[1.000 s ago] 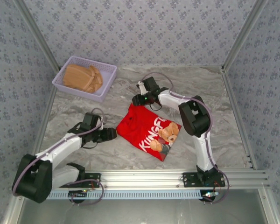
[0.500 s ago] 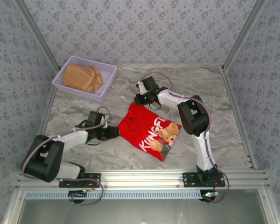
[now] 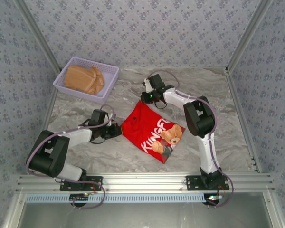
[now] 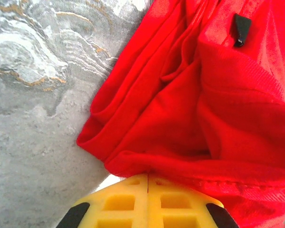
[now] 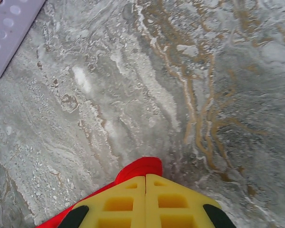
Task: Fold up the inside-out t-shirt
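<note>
The red t-shirt [image 3: 149,128] lies bunched on the marble table, with white lettering and a bear print facing up. My left gripper [image 3: 118,131] is shut on the shirt's left edge; in the left wrist view the yellow fingers [image 4: 128,199] meet on a red fold [image 4: 180,118]. My right gripper [image 3: 147,100] is shut on the shirt's far corner, and a small red tip [image 5: 142,168] pokes out past its closed yellow fingers [image 5: 168,199].
A lavender basket [image 3: 109,73] at the back left holds a tan folded garment [image 3: 84,79]; its corner [image 5: 9,28] shows in the right wrist view. Patterned walls and metal frame rails enclose the marble table [image 3: 204,90].
Both grippers closed on the shirt. The left arm slid right to the shirt's left edge, and the right gripper shifted slightly right and back, pulling the far corner up.
</note>
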`<state>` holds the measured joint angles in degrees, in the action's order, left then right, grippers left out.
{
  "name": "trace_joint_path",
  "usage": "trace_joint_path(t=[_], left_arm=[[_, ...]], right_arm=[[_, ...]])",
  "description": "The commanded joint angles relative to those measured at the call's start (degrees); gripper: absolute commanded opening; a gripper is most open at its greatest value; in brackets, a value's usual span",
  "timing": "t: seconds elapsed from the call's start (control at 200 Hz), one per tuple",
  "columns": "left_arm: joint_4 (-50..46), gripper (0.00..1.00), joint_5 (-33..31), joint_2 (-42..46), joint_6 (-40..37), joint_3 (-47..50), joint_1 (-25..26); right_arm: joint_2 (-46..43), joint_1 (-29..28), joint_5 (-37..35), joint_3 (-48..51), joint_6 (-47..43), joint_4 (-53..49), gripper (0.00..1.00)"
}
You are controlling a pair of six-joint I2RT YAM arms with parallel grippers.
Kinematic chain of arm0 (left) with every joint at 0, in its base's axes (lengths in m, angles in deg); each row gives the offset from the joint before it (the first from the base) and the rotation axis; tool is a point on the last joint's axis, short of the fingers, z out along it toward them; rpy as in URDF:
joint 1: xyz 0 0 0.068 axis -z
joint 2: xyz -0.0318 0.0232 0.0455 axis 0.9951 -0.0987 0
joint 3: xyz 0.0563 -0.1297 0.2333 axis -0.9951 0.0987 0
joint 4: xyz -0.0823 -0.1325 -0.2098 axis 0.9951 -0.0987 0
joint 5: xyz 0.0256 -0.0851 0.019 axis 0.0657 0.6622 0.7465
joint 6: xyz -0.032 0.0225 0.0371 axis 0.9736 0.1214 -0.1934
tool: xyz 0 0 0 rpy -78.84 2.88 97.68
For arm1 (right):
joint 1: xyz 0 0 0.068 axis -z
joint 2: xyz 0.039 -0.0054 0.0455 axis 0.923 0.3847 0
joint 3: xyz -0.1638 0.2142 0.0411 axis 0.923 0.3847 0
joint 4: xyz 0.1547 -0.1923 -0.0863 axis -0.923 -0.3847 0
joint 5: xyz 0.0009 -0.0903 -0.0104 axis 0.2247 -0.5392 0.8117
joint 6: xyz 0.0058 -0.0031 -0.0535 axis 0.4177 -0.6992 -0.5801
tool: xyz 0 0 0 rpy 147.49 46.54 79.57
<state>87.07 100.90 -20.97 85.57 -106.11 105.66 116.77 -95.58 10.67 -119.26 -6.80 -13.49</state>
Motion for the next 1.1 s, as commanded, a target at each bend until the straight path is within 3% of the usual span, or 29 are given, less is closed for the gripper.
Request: trace_joint_path(t=[0.0, 0.27, 0.365, 0.51, 0.635, 0.834, 0.964, 1.094], left_arm=[[-1.09, 0.0, -1.09, 0.79, 0.62, -0.89, -0.4], [-4.72, 0.0, -8.92, 6.48, 1.98, 1.3, -0.41], [-5.08, 0.0, -12.89, 7.31, 1.67, 0.68, -0.4], [-11.98, 0.34, -18.73, 7.57, -1.75, -4.14, -0.4], [-15.81, 0.48, -24.83, 12.94, -2.23, -4.96, 0.09], [-10.99, 0.52, -17.83, 17.56, -0.45, -4.36, 6.51], [-7.62, 0.44, -12.53, 9.78, 0.29, -7.44, 7.94], [-7.93, 0.38, -12.05, 0.54, -2.28, -13.55, 8.49]], right_arm=[[1.76, 1.4, -3.06, -2.62, 0.71, -3.2, 0.03], [4.52, 2.38, -2.89, -4.89, 2.53, -2.83, 0.05], [5.65, 2.4, -2.57, -6.2, 2.47, -3.55, 0.12], [3.98, 3.28, -3.74, -7.02, 1.58, -5.88, 0.28], [-2.75, 3.95, -4.65, -2.57, 0.51, -5.83, 0.39], [-19.56, 4.04, -7.47, 15.84, -0.96, -5.87, 0.43], [-28.26, 3.25, -5.87, 29.3, 0.69, -7.77, 0.42], [-35.23, 3.07, -5.18, 38.17, 2.38, -12.15, 0.4]])
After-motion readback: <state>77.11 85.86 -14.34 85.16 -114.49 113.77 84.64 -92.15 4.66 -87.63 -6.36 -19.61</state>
